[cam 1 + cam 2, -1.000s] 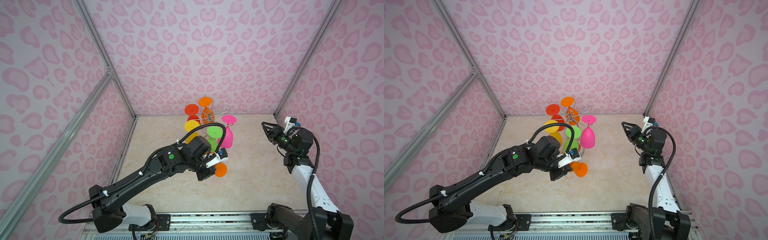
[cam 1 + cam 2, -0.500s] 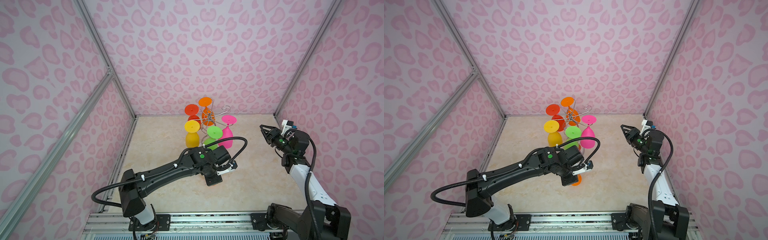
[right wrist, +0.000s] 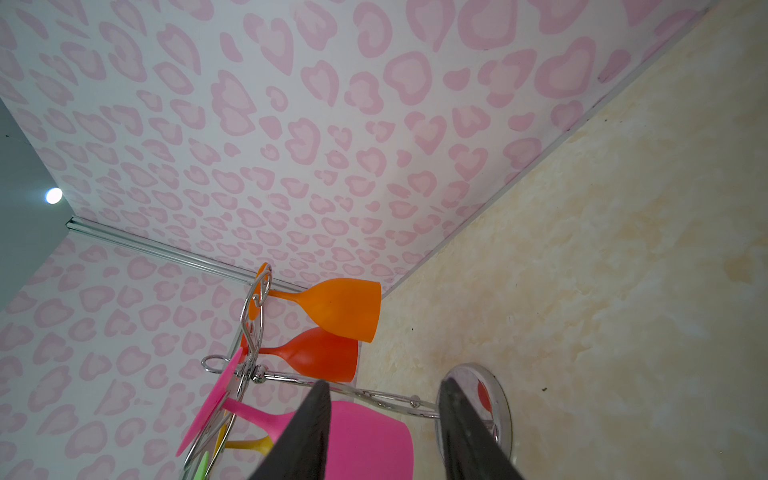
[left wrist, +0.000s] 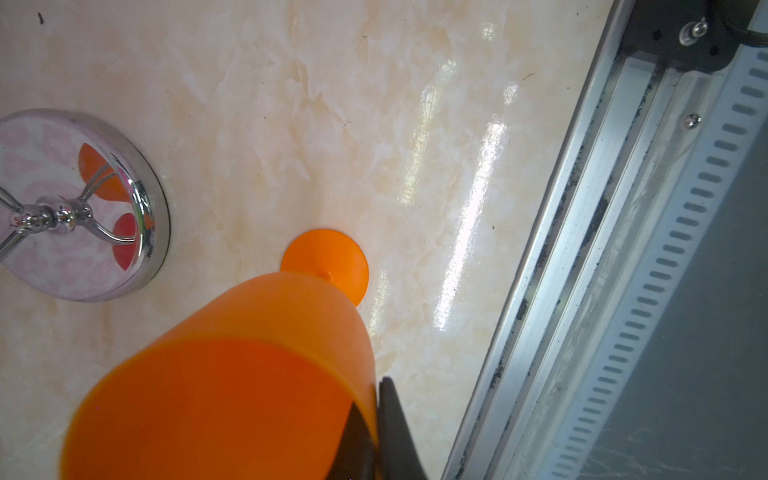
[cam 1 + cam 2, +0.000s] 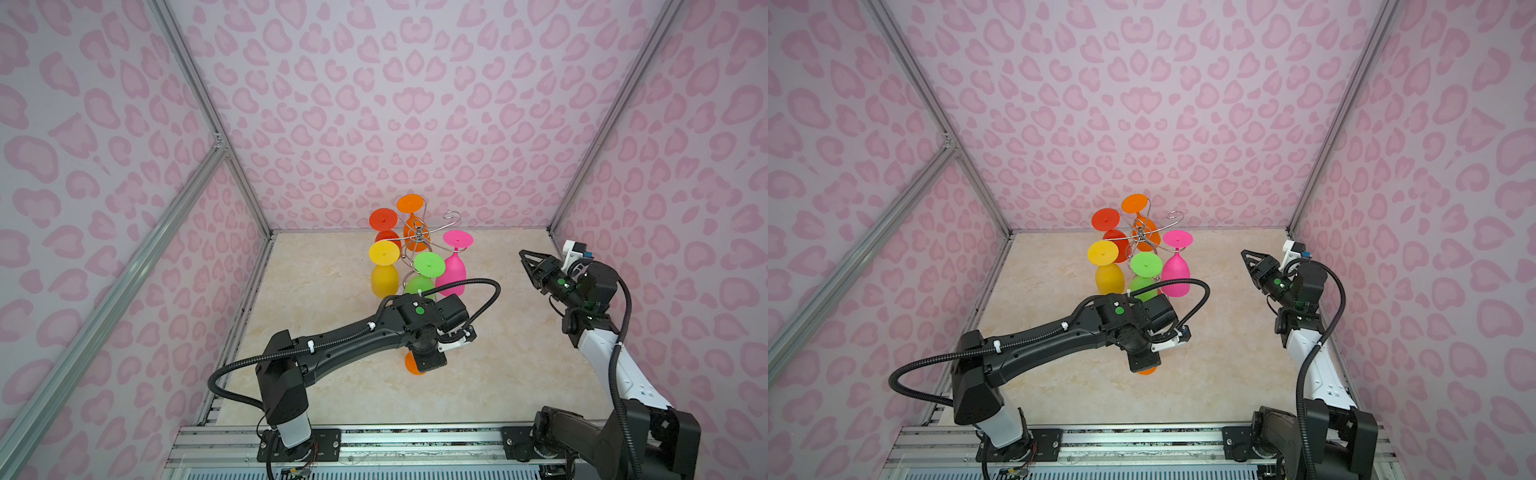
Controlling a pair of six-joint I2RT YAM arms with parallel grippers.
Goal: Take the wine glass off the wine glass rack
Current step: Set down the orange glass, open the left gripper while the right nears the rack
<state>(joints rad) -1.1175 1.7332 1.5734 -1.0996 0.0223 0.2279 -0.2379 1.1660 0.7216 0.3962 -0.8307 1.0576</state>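
My left gripper [image 4: 372, 399] is shut on the rim of an orange wine glass [image 4: 232, 374]. The glass hangs foot down, its round foot [image 4: 325, 266] at the marble floor; I cannot tell if it touches. In both top views only a sliver of the orange wine glass [image 5: 411, 365] [image 5: 1147, 370] shows under the left gripper [image 5: 426, 360]. The chrome wine glass rack [image 5: 419, 233] [image 5: 1142, 233] stands behind it, its mirrored base [image 4: 83, 203] close by. My right gripper [image 5: 524, 255] [image 3: 384, 386] is open and empty, pointing at the rack from the right.
Five glasses hang upside down on the rack: red [image 5: 383, 219], orange [image 5: 410, 204], yellow [image 5: 383, 266], green [image 5: 428, 266] and pink [image 5: 455, 257]. One curled arm [image 5: 453, 216] is bare. Pink-patterned walls close in three sides; a metal rail [image 4: 582, 249] runs along the front edge.
My left arm has carried the orange glass away from the rack, down and toward the front, turning it foot down. The right arm has barely shifted.
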